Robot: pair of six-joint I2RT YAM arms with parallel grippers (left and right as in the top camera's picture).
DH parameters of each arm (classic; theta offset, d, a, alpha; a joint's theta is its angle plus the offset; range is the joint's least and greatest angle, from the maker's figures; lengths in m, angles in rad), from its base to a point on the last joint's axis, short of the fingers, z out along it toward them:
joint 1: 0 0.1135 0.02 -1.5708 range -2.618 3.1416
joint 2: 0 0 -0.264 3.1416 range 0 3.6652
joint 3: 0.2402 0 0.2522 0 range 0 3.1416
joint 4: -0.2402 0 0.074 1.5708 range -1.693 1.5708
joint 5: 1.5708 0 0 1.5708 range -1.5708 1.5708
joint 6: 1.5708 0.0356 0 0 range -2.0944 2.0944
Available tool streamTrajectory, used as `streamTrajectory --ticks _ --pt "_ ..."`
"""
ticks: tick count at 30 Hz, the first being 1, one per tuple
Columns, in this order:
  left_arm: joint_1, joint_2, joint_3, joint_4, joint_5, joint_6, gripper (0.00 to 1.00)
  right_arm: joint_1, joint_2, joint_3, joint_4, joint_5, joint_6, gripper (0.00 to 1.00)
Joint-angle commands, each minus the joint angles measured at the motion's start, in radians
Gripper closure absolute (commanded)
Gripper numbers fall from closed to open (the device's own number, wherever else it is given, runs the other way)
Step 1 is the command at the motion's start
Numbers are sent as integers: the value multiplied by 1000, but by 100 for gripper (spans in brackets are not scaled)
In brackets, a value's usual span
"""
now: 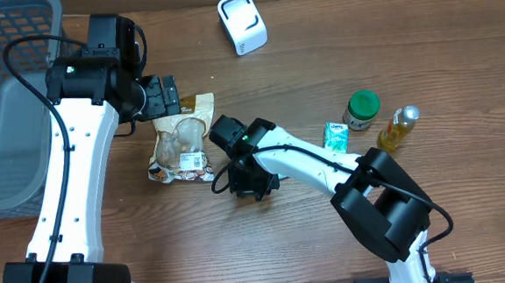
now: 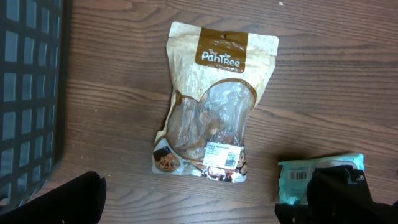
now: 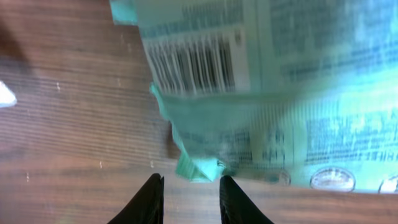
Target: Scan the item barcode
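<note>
Teal packet (image 3: pixel 280 118), barcode (image 3: pixel 196 62) side facing up

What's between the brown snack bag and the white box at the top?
Just bare wooden table between the snack bag and white box, seen from overhead.

Right tool (image 3: pixel 191 180) hemmed: teal packet (image 3: pixel 249 93) right at tips, snack pouch (image 1: pixel 182 137) just left. Basket (image 1: pixel 8 25) blocks far left. Jar (image 1: pixel 362 108), bottle (image 1: pixel 397 128), carton (image 1: pixel 336 135) cluster right, well apart. Bare counter (image 1: pixel 241 247) toward near edge, wide passage there.
</note>
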Motion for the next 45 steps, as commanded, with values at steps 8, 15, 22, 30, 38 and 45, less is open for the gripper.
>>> streamTrajectory --ticks 8,15,22,30,38,45 --pt "-2 8 -2 0 5 9 0 -142 -37 213 -176 -94 -127 67" --pt "-2 8 -2 0 5 9 0 -229 -37 211 -220 -9 -126 58" --pt "-2 8 -2 0 5 9 0 -259 -37 210 -223 64 -126 31" --pt "-2 8 -2 0 5 9 0 -259 -37 210 -223 91 -126 0" --pt "-2 8 -2 0 5 9 0 -259 -37 211 -199 91 -125 0" --pt "-2 8 -2 0 5 9 0 -259 -37 210 -123 91 -126 0"
